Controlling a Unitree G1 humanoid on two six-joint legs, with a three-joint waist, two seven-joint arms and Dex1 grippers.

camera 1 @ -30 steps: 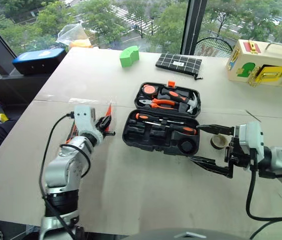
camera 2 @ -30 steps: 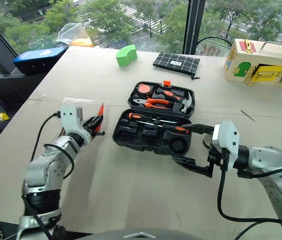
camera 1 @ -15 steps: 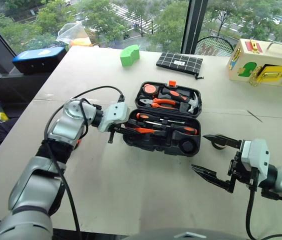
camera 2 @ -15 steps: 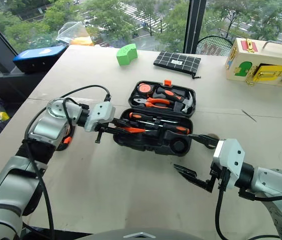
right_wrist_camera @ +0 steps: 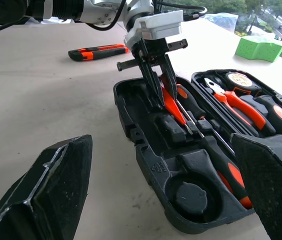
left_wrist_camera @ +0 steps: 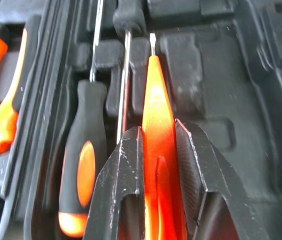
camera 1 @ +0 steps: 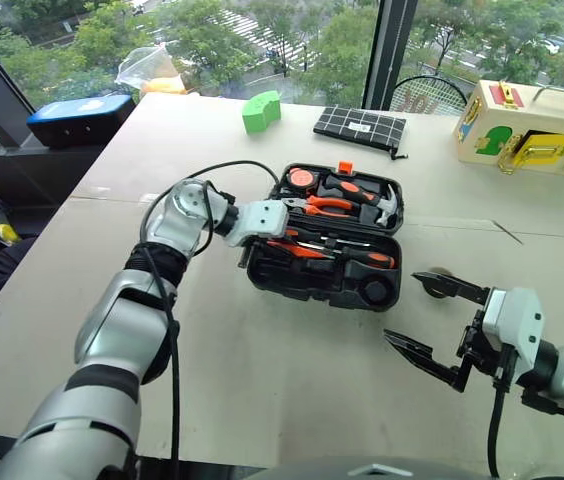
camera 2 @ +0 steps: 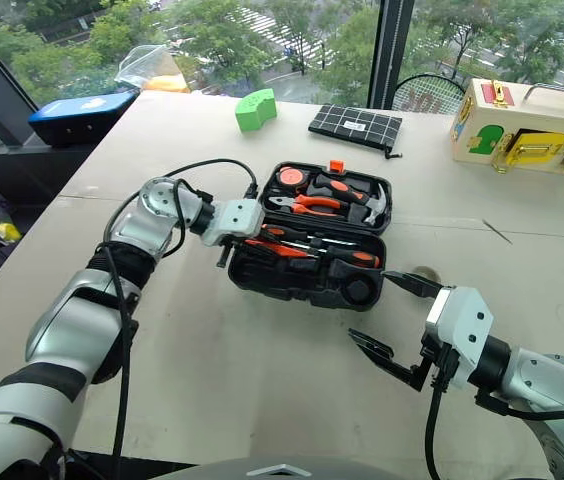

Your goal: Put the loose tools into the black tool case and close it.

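On the wide beige table (camera 1: 262, 400) the black tool case (camera 1: 302, 285) lies open near the middle, with its lid half toward the window and its tray half toward the robot. The lid half holds pliers (camera 1: 327, 207), a hammer (camera 1: 367, 200) and a round orange tape measure (camera 1: 300, 179). Two black-and-orange screwdrivers (camera 1: 347, 255) lie in the slots of the tray half, and a round slot (right_wrist_camera: 191, 196) at its right end is bare.

Behind the case, near the far edge, are a green block (camera 1: 259, 111), a flat black pouch with white grid (camera 1: 358, 127) and a colourful wooden box (camera 1: 530, 128). A blue-lidded box (camera 1: 79, 118) stands beyond the left corner.

Over the left end of the tray the left gripper (right_wrist_camera: 158, 97) points down, its fingers narrowly closed on a slim all-orange screwdriver (left_wrist_camera: 157, 130) whose metal tip is just above the slots.

To the right of the case the right gripper (camera 1: 434, 325) hangs with its fingers spread wide and holds nothing. A small dark round roll (camera 1: 436, 281) lies on the table just beside its far finger.

One orange-and-black knife-like tool (right_wrist_camera: 98, 51) lies on the table left of the case.
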